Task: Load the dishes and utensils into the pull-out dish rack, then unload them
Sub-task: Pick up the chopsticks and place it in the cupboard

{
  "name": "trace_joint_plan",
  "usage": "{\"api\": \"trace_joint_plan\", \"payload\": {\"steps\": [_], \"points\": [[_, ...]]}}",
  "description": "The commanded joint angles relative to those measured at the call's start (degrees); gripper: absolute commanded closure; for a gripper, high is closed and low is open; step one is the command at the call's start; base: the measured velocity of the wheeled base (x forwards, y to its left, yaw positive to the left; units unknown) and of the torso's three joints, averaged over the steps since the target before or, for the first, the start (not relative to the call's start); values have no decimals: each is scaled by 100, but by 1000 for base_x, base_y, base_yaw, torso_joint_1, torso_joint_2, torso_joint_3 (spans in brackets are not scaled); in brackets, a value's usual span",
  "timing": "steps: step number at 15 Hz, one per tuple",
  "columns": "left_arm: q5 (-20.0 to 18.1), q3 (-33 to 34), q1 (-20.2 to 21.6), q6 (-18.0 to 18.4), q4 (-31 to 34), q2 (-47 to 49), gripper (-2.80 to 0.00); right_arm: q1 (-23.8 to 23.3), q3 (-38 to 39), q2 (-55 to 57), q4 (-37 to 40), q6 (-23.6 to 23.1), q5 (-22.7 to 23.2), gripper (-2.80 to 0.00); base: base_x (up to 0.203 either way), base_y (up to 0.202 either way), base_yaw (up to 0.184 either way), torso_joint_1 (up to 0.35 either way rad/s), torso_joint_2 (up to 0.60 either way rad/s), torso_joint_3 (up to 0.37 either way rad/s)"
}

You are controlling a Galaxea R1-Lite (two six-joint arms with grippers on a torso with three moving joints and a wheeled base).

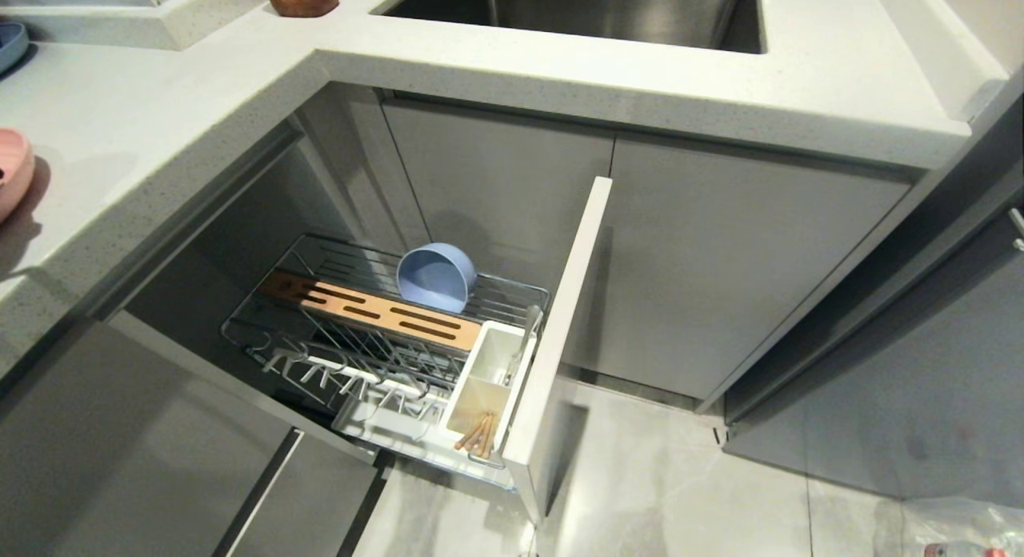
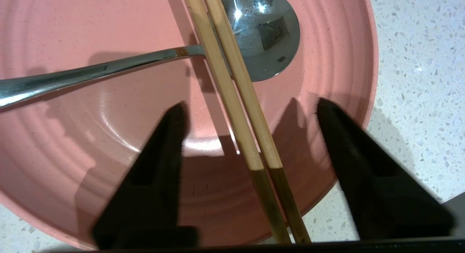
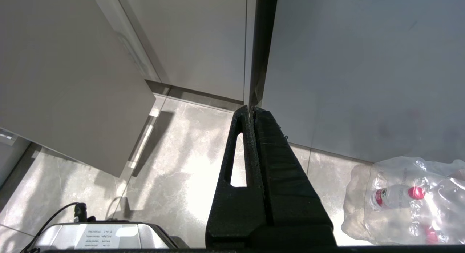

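The left wrist view is showing what the head view is mostly cutting off: the pink plate (image 2: 72,144) sitting on the speckled white counter (image 2: 417,82), with a metal spoon (image 2: 261,35) and a pair of wooden chopsticks (image 2: 239,100) lying in it. In the head view only a sliver of that plate (image 1: 12,177) is peeking in at the left edge of the counter (image 1: 160,141), and neither arm is appearing there at all.

The left gripper (image 2: 250,107) is hovering just above the plate, its two black fingers (image 2: 160,147) standing well apart on either side of the chopsticks and gripping nothing. The chopsticks are lying side by side, crossing over the spoon's handle where it is meeting the bowl of the spoon.

The right gripper (image 3: 251,111) is hanging low beside the cabinets, pointing about level toward them, its fingers pressed together and empty. The right wrist view is showing more clearly than the head view a plastic-wrapped pack of bottles (image 3: 399,198) on the floor.

The head view alone is showing the pull-out rack (image 1: 384,333) drawn out under the counter. A pale blue bowl (image 1: 436,277) is standing on edge in the wire basket behind the slotted brown strip (image 1: 376,309). In the white caddy (image 1: 488,389), another pair of chopsticks (image 1: 478,435) is sitting in the nearer compartment, and a thin metal handle (image 1: 524,341) is leaning out of the farther one.
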Motion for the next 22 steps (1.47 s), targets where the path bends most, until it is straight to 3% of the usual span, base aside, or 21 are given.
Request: {"api": "trace_joint_plan", "payload": {"steps": [1,10,17,19,22], "points": [[2,2,5,-22,23,1,0,0,0,9,0,0,-1,0,0,0,0,0,0,0],[36,-49,5,-5,23,-170,0,0,0,9,0,0,-1,0,0,0,0,0,0,0],[79,-313,-175,121,56,-932,0,0,0,9,0,0,-1,0,0,0,0,0,0,0],[76,-314,-611,179,129,-1069,0,0,0,9,0,0,-1,0,0,0,0,0,0,0],[34,-296,-1912,340,608,-1258,0,0,0,9,0,0,-1,0,0,0,0,0,0,0]]}}
